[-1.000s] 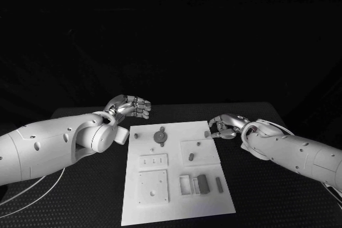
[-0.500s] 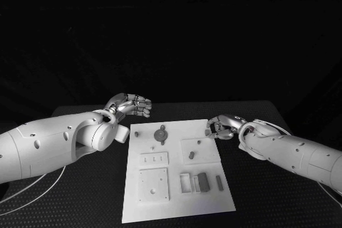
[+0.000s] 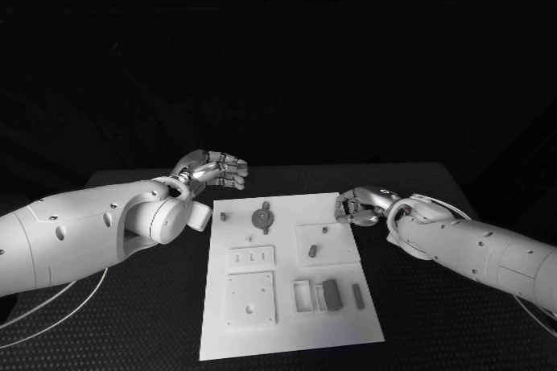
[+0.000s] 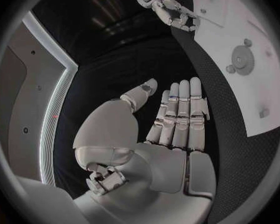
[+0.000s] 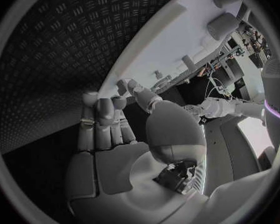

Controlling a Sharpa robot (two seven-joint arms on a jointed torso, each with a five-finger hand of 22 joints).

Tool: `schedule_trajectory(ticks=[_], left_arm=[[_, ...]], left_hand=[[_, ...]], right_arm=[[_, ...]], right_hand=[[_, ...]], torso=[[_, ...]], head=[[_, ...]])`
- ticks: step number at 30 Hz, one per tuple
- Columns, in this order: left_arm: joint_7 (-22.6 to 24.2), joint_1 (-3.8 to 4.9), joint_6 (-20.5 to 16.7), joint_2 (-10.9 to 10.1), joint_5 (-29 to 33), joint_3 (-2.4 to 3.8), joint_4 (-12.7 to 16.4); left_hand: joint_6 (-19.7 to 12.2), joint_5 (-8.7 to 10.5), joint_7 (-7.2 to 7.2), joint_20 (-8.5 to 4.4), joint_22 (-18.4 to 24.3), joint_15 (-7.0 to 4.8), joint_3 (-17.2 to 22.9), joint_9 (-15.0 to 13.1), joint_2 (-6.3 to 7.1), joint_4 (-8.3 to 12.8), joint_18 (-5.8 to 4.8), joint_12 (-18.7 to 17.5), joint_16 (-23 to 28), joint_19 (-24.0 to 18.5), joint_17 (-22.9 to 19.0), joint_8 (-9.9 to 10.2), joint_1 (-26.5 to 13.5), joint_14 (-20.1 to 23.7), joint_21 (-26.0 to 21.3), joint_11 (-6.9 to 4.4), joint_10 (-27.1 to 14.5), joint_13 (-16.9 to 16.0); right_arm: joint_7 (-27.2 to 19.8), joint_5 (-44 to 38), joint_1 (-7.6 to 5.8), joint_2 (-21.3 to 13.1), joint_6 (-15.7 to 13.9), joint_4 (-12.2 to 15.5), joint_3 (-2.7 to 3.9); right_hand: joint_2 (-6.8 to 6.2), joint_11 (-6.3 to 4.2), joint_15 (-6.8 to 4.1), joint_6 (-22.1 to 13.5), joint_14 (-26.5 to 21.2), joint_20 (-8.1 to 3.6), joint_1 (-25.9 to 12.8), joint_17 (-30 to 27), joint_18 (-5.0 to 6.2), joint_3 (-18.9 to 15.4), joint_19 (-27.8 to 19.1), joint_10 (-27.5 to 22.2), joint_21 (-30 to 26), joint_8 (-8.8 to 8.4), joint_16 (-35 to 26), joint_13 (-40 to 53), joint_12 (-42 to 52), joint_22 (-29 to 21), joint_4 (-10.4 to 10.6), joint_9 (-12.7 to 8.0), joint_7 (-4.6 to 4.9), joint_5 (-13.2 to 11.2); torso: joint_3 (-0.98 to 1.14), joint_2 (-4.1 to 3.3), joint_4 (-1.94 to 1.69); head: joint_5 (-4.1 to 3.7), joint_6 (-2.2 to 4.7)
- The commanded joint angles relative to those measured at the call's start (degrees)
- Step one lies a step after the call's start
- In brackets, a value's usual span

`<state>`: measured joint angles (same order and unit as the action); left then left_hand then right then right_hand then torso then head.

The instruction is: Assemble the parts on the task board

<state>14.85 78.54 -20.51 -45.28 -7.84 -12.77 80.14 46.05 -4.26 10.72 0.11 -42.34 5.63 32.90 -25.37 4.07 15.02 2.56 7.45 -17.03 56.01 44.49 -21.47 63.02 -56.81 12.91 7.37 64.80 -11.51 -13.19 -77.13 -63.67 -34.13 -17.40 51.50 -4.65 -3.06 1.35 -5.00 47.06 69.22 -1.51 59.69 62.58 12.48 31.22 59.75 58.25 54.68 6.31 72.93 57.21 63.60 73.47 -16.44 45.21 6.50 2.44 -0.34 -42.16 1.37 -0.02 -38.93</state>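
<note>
The white task board (image 3: 290, 331) lies in the middle of the black table. On it sit a round grey part (image 3: 262, 219), a small peg (image 3: 222, 219), an oval part (image 3: 312, 251) and grey blocks (image 3: 330, 296) near its front. My left hand (image 3: 215, 171) hovers beyond the board's far left corner, fingers straight and side by side, thumb apart, holding nothing (image 4: 171, 129). My right hand (image 3: 362, 206) is at the board's far right edge with its fingers curled in toward the thumb (image 5: 127, 149). Whether anything sits between its fingertips is hidden.
The table's ribbed black surface (image 3: 441, 307) spreads on both sides of the board. My left forearm (image 3: 81, 234) reaches in from the left, raised above the table. A thin cable (image 3: 58, 307) loops on the table at the left.
My right hand has crept slightly left and farther over the board's right edge, covering a small grey piece that showed beside its fingers. The left hand has barely moved.
</note>
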Motion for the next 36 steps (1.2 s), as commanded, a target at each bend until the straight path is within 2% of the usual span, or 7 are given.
schedule_trajectory(ticks=[1, 7, 11, 28, 36], left_arm=[[0.58, 0.05, 0.62, 0.01, 0.22, 0.05, 0.23], [0.54, 0.05, 0.59, 0.01, 0.22, 0.06, 0.29], [0.48, 0.05, 0.51, 0.00, 0.22, 0.06, 0.36], [0.39, 0.06, 0.41, -0.08, 0.22, 0.06, 0.43], [0.40, 0.06, 0.36, -0.11, 0.22, 0.07, 0.50]], left_hand=[[-0.16, 0.39, 0.23, -0.11, -0.09, 0.10, -0.20, 0.05, 0.48, -0.21, 0.90, -0.29, 0.30, 0.25, 0.08, 0.04, -0.18, -0.44, -0.39, 0.26, 0.00, -0.06], [-0.24, 0.38, 0.27, -0.11, -0.11, 0.10, -0.20, 0.06, 0.50, -0.23, 0.90, -0.35, 0.33, 0.26, 0.11, 0.08, -0.17, -0.45, -0.40, 0.29, -0.06, -0.06], [-0.33, 0.38, 0.31, -0.11, -0.12, 0.09, -0.19, 0.08, 0.52, -0.24, 0.90, -0.42, 0.36, 0.27, 0.14, 0.13, -0.17, -0.47, -0.43, 0.33, -0.14, -0.06], [-0.64, 0.38, 0.45, -0.12, -0.17, 0.09, -0.18, 0.12, 0.58, -0.30, 0.90, -0.68, 0.48, 0.31, 0.25, 0.29, -0.14, -0.52, -0.50, 0.47, -0.43, -0.06], [-0.67, 0.38, 0.46, -0.12, -0.18, 0.09, -0.17, 0.12, 0.57, -0.31, 0.90, -0.72, 0.50, 0.32, 0.27, 0.30, -0.13, -0.53, -0.51, 0.49, -0.45, -0.07]], right_arm=[[-0.66, -0.58, 0.11, 0.10, 1.30, -0.09, -0.05], [-0.72, -0.57, 0.21, 0.28, 1.62, -0.14, -0.12], [-0.71, -0.57, 0.31, 0.36, 1.64, -0.31, -0.14], [-0.61, -0.64, 0.37, 0.68, 1.93, -0.54, -0.25], [-0.64, -0.64, 0.43, 0.75, 1.68, -0.49, -0.31]], right_hand=[[0.98, -0.15, 0.12, 7.52, -0.41, 0.17, 0.06, -0.07, 1.75, -0.25, -0.16, -1.16, -0.26, -0.26, -0.03, -0.10, -0.38, -0.04, 0.14, -0.06, 1.07, 0.19], [1.94, -0.36, -0.06, 8.30, -0.38, 0.20, -0.09, -0.07, 1.83, -0.29, -0.13, -1.13, -0.13, -0.08, 0.27, -0.07, -0.25, 0.06, -0.03, -0.06, 0.85, 0.19], [2.16, -0.42, -0.12, 8.50, -0.38, 0.21, -0.10, -0.06, 1.86, -0.29, -0.12, -1.12, -0.08, -0.05, 0.38, -0.04, -0.18, 0.10, -0.05, -0.07, 0.78, 0.19], [2.74, -0.63, -0.32, 9.22, -0.43, 0.22, -0.03, -0.02, 1.96, -0.32, -0.12, -1.13, 0.12, 0.09, 0.76, 0.07, 0.04, 0.27, -0.13, -0.09, 0.56, 0.19], [3.06, -1.16, -0.78, 11.00, -0.53, 0.29, 0.05, 0.00, 2.08, -0.47, -0.14, -1.15, 0.41, 0.76, 1.28, 0.22, 0.35, 0.52, -0.14, 0.17, -0.02, 0.19]], torso=[[0.00, 0.03, 0.04], [0.02, 0.04, 0.04], [0.01, -0.01, -0.02], [0.08, 0.03, 0.07], [0.07, 0.03, 0.08]], head=[[0.05, -0.09], [0.12, -0.20], [-0.25, -0.18], [0.01, -0.48], [0.02, -0.62]])
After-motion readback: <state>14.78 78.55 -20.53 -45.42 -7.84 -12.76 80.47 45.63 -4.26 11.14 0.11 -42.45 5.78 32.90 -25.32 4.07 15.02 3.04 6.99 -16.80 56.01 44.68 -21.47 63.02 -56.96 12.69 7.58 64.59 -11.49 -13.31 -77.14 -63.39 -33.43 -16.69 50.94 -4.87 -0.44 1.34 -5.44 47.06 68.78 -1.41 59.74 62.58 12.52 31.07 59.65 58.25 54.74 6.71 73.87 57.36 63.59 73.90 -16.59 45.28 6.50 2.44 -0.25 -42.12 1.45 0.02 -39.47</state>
